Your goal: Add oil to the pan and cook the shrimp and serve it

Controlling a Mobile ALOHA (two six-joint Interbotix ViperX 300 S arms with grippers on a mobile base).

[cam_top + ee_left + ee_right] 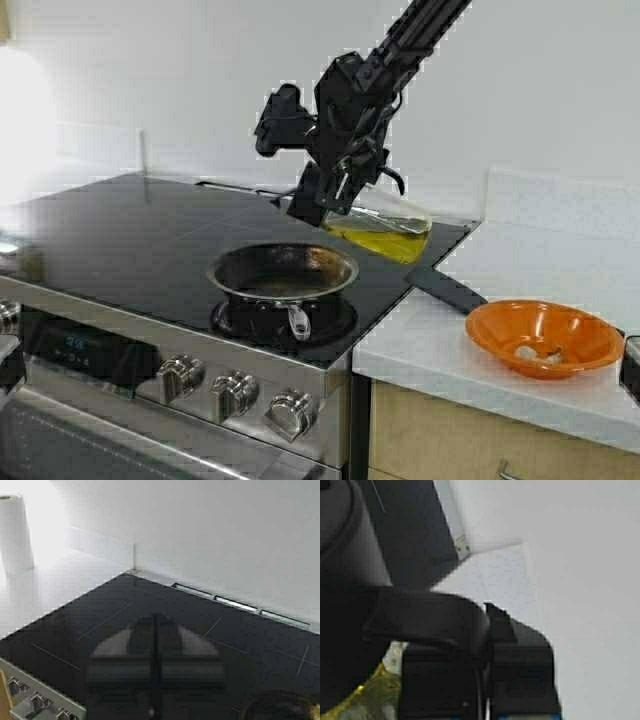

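Note:
The steel pan (283, 272) sits on the stove's front right burner, its dark inside showing. My right gripper (345, 185) is shut on the black handle (430, 615) of the clear jug (385, 230), which is held tilted just above and behind the pan, lid end up. Golden oil (380, 240) pools in the jug's lower side; I see no stream. Pale shrimp (535, 352) lie in the orange bowl (590, 335) on the counter to the right. My left gripper (156, 617) hangs shut and empty over the black glass cooktop (100, 625).
A dark flat utensil (447, 287) lies across the cooktop's right edge onto the white counter (520, 250). Stove knobs (235, 395) line the front panel. A paper towel roll (15, 532) stands on the counter left of the stove. The wall is close behind.

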